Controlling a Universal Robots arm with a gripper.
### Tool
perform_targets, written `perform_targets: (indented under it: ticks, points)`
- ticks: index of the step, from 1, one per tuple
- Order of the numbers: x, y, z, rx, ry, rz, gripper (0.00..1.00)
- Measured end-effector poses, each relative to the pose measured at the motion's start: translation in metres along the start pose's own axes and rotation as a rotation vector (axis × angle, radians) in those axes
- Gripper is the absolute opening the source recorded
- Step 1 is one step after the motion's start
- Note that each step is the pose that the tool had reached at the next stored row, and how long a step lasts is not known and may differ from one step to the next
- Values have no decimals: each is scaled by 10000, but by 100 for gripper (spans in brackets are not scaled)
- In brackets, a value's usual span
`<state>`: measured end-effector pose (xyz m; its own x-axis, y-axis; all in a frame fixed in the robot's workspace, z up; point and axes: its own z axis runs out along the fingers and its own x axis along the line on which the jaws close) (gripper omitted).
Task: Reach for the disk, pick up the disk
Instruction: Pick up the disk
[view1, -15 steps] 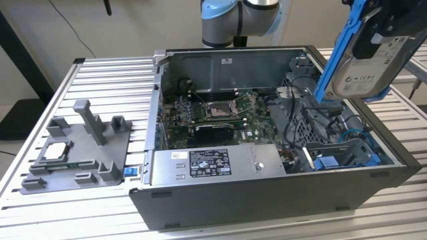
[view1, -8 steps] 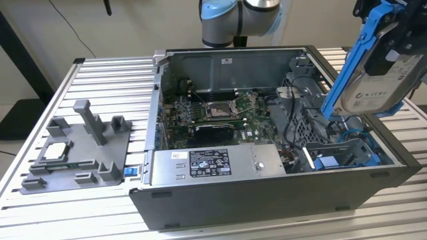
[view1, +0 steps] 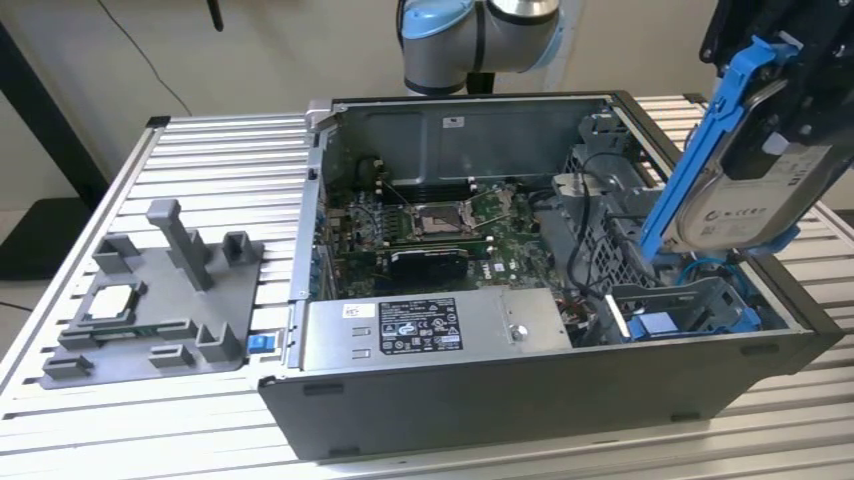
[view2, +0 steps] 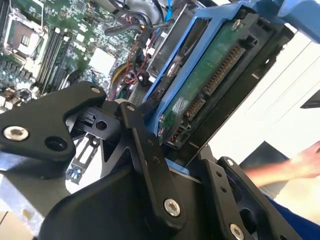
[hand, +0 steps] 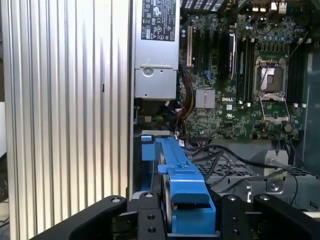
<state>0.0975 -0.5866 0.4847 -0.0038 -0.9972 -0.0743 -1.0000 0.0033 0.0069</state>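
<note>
Gripped between the closed jaws of the gripper (view2: 165, 150), the disk (view1: 747, 190) is held above the case (view1: 534, 400); stiff, fairly heavy and fragile, it is best taken by its blue bracket (hand: 187, 192).

Robotics lab or test workshop. Evidence: ribbed aluminium worktable (view1: 200, 150); opened desktop computer case (view1: 534, 400) lying on it, motherboard (view1: 441, 235) exposed; grey moulded parts fixture (view1: 160, 300) beside the case; robot arm base (view1: 467, 40) mounted behind; plain pale wall.
</note>
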Motion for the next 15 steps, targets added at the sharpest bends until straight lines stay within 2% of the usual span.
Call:
perform_targets:
  ticks: [15]
  points:
    - [20, -1, 272, -1, 1, -20, 0]
